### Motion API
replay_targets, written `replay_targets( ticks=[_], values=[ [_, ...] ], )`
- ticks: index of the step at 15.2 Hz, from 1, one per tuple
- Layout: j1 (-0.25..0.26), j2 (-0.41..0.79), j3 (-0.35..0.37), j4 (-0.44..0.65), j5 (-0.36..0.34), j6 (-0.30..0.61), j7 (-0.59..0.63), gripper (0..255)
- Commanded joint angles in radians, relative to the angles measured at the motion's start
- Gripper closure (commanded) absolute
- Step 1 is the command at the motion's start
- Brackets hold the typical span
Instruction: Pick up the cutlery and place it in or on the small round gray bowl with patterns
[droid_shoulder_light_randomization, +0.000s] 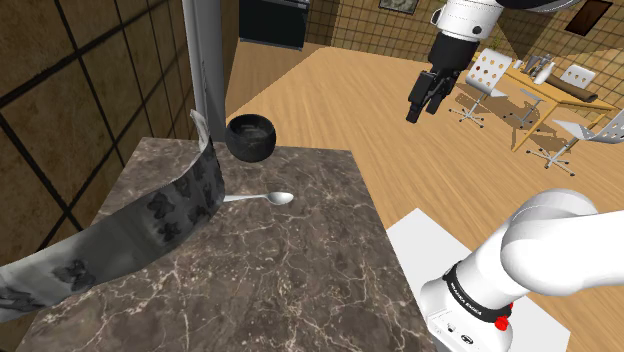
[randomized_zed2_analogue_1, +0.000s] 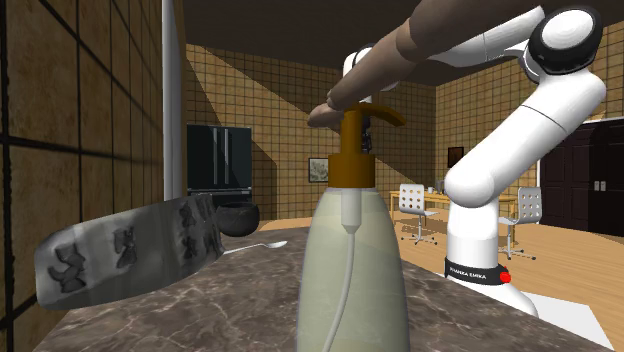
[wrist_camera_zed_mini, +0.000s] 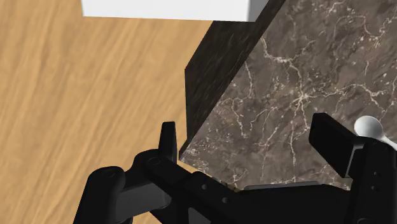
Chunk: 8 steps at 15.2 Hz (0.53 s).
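A metal spoon (droid_shoulder_light_randomization: 266, 198) lies on the dark marble table (droid_shoulder_light_randomization: 300, 270), its bowl end toward the shoulder view's right. Just behind it, at the table's far edge, sits a small dark round bowl (droid_shoulder_light_randomization: 250, 137). My gripper (droid_shoulder_light_randomization: 423, 110) hangs open and empty, high over the wooden floor, to the right of the table and well apart from both. In the wrist view the gripper (wrist_camera_zed_mini: 251, 139) looks down past the table's edge, and the spoon's (wrist_camera_zed_mini: 369, 127) rounded end peeks out beside one finger (wrist_camera_zed_mini: 334, 143). The second exterior view shows the spoon (randomized_zed2_analogue_1: 262, 245) and the bowl (randomized_zed2_analogue_1: 236, 217) beyond a soap bottle.
A long grey patterned object (droid_shoulder_light_randomization: 130, 235) slants over the table's left side, its end near the spoon handle. A grey pillar (droid_shoulder_light_randomization: 205, 60) rises behind the bowl. A soap dispenser (randomized_zed2_analogue_1: 350, 260) stands close in the second exterior view. White chairs (droid_shoulder_light_randomization: 485, 85) and a desk stand far right.
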<state>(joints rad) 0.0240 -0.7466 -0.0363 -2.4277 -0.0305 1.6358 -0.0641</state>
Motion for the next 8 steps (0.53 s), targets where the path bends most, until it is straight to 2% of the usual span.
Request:
replay_targets(
  ticks=[1,8],
  values=[
    [0.0,0.0,0.0,0.0,0.0,0.0,0.0,0],
    [0.095,0.136,0.032,-0.041,0.072,0.222,-0.066,0]
  ],
)
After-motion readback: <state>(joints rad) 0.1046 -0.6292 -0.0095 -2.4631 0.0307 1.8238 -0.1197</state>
